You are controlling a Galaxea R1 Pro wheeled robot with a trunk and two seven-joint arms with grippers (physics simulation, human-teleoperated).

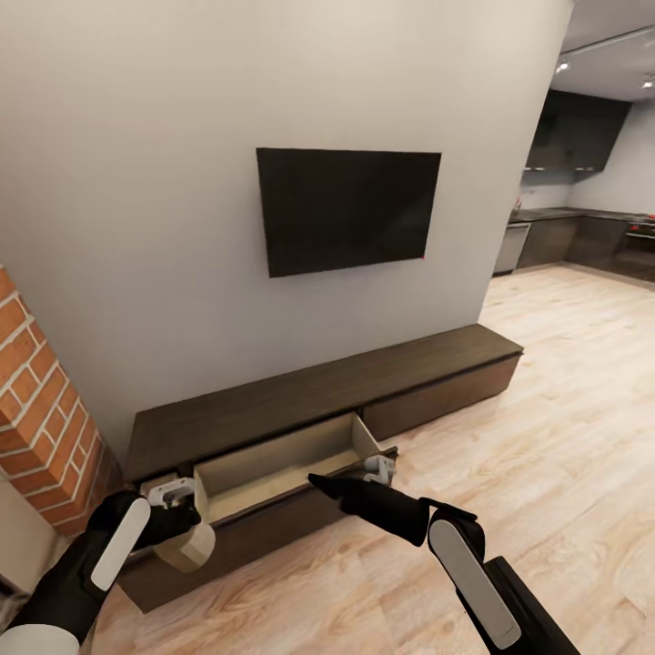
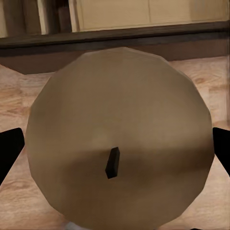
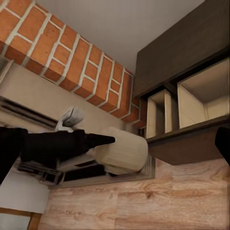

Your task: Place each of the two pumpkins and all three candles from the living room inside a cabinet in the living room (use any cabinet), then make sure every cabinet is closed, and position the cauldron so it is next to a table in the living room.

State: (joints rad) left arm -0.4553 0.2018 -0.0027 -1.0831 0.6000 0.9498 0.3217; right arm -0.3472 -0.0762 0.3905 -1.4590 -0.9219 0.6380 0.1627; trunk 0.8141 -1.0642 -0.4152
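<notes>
Clamping a beige candle (image 1: 185,547) between the left gripper (image 1: 173,528) fingers (image 2: 10,148), wick end facing the wrist camera, long axis lying roughly level in front of the cabinet (image 1: 300,400). Hovering just beside the pulled-out drawer (image 1: 282,459), near the brick column (image 1: 36,409). Holding nothing in the right gripper (image 1: 318,480); finger spread there hard to tell.

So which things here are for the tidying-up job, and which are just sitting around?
For the job: the candle, the cabinet, its open drawer.
Just sitting around: the TV, the brick wall, the kitchen units far off.
</notes>
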